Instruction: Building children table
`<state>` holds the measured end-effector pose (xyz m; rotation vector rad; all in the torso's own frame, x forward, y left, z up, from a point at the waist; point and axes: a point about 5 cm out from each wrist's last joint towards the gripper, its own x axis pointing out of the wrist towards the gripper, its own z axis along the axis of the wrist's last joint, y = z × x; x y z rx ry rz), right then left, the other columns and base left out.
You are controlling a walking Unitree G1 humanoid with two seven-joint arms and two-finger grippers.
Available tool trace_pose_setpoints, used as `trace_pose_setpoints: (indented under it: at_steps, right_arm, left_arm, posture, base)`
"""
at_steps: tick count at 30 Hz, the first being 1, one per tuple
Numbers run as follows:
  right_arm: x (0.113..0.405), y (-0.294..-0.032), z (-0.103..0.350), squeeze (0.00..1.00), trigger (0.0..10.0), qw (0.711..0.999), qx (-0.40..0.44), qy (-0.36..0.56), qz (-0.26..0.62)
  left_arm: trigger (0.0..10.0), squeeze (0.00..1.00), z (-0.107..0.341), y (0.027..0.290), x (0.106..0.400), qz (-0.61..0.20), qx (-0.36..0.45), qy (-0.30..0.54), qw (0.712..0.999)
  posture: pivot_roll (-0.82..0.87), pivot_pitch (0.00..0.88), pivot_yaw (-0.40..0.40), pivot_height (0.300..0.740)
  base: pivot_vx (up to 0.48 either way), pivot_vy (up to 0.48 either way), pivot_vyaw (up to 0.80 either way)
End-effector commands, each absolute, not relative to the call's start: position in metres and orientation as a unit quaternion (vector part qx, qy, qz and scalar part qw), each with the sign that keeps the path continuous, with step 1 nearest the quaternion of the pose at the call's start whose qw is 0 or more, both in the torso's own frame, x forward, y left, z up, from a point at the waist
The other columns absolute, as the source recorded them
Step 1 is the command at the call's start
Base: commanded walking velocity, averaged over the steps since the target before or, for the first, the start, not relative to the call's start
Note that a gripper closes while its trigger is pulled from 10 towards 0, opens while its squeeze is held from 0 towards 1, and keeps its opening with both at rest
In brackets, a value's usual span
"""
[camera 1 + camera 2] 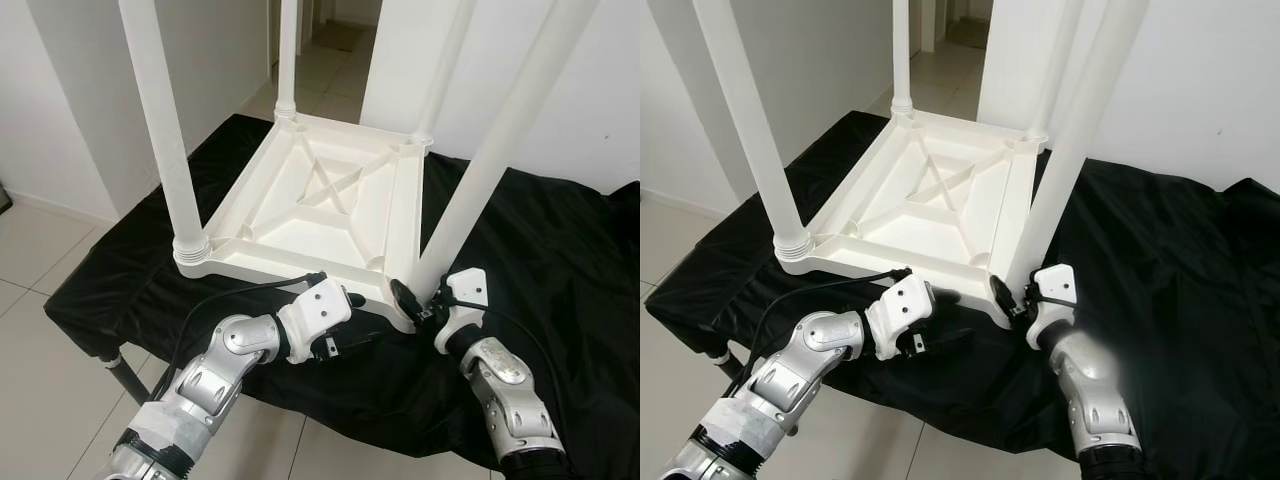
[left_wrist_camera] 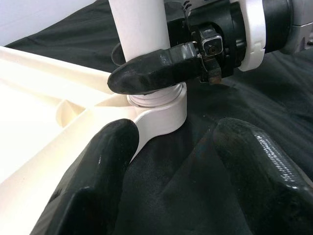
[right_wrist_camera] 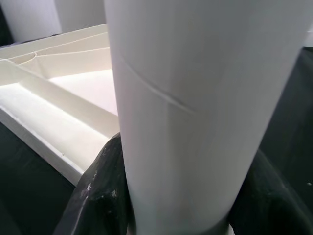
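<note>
No readable writing. White plastic children table [image 1: 330, 205] upside down on black-draped desk [image 1: 560, 260], four legs up. Right tool [image 1: 415, 300] clamped round near leg [image 1: 470, 190] at 5 o'clock corner; left tool [image 2: 171, 161] spread open, holding nothing, beside that corner.

Right claw [image 1: 1012, 296] grips the near leg [image 1: 1065, 170] of the upturned table [image 1: 930, 215].

arms: I'm seeing ribbed silver metal segments on both
wrists: white housings are capping each
left gripper [image 2: 171, 161]: glossy black rounded fingers
cable: I'm watching black wire looping over the left forearm
</note>
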<state>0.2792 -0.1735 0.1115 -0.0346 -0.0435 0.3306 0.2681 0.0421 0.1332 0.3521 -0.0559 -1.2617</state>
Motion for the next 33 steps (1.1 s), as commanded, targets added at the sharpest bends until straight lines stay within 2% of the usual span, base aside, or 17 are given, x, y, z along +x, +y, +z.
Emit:
trace_pose_setpoints:
  at_steps: [1, 3, 4, 10, 11, 13, 19, 22, 30, 31, 33]
  right_arm:
    - [0.275, -0.172, 0.108, 0.00, 10.0, 0.993, -0.011, -0.016, 0.113]
    - [0.275, -0.172, 0.108, 0.00, 10.0, 0.993, -0.011, -0.016, 0.113]
    - [0.268, -0.165, 0.100, 0.00, 10.0, 0.999, -0.003, -0.001, 0.043]
    - [0.261, -0.162, 0.093, 0.00, 10.0, 1.000, 0.005, 0.011, -0.019]
    - [0.257, -0.159, 0.089, 0.00, 10.0, 0.998, 0.013, 0.019, -0.060]
    - [0.254, -0.156, 0.089, 0.00, 10.0, 0.996, 0.019, 0.018, -0.087]
    - [0.253, -0.153, 0.091, 0.00, 10.0, 0.995, 0.017, 0.011, -0.100]
    - [0.253, -0.153, 0.092, 0.00, 10.0, 0.994, 0.006, 0.007, -0.109]
    - [0.258, -0.159, 0.094, 0.00, 10.0, 0.994, -0.003, 0.001, -0.108]
    - [0.259, -0.162, 0.096, 0.91, 10.0, 0.994, -0.003, -0.003, -0.109]
    - [0.260, -0.164, 0.097, 0.91, 10.0, 0.994, -0.002, -0.006, -0.109]
  left_arm:
    - [10.0, 0.00, 0.131, 0.041, 0.263, -0.604, 0.164, -0.020, 0.780]
    - [10.0, 0.00, 0.131, 0.041, 0.263, -0.604, 0.164, -0.020, 0.780]
    - [10.0, 0.00, 0.132, 0.040, 0.262, -0.605, 0.163, -0.021, 0.779]
    - [10.0, 0.00, 0.133, 0.039, 0.263, -0.603, 0.161, -0.023, 0.781]
    - [10.0, 0.00, 0.135, 0.040, 0.265, -0.600, 0.160, -0.024, 0.784]
    - [10.0, 0.00, 0.136, 0.042, 0.268, -0.596, 0.159, -0.024, 0.786]
    - [10.0, 0.00, 0.138, 0.042, 0.269, -0.596, 0.163, -0.025, 0.786]
    - [10.0, 0.00, 0.144, 0.042, 0.273, -0.593, 0.166, -0.033, 0.787]
    - [10.0, 0.00, 0.144, 0.045, 0.274, -0.586, 0.168, -0.035, 0.792]
    - [10.0, 0.00, 0.145, 0.045, 0.274, -0.580, 0.165, -0.039, 0.797]
    - [10.0, 0.00, 0.145, 0.045, 0.274, -0.576, 0.163, -0.041, 0.800]
  posture:
    - [0.03, 0.000, -0.051, 0.740]
    - [0.03, 0.000, -0.051, 0.740]
    - [0.03, 0.000, -0.047, 0.740]
    - [0.02, 0.000, -0.047, 0.740]
    - [0.01, 0.026, -0.047, 0.740]
    - [0.01, 0.036, -0.045, 0.740]
    - [0.01, 0.052, -0.046, 0.740]
    - [0.02, 0.089, -0.050, 0.740]
    - [0.03, 0.093, -0.061, 0.740]
    - [0.03, 0.094, -0.067, 0.740]
    - [0.03, 0.093, -0.070, 0.740]
  base:
    - [0.000, 0.000, 0.00]
    - [0.000, 0.000, 0.00]
    - [0.000, 0.000, 0.00]
    - [0.000, 0.000, 0.00]
    - [0.000, 0.000, 0.00]
    - [0.000, 0.000, 0.00]
    - [0.000, 0.000, 0.00]
    - [0.000, 0.000, 0.00]
    - [0.000, 0.000, 0.00]
    - [0.000, 0.000, 0.00]
    - [0.000, 0.000, 0.00]
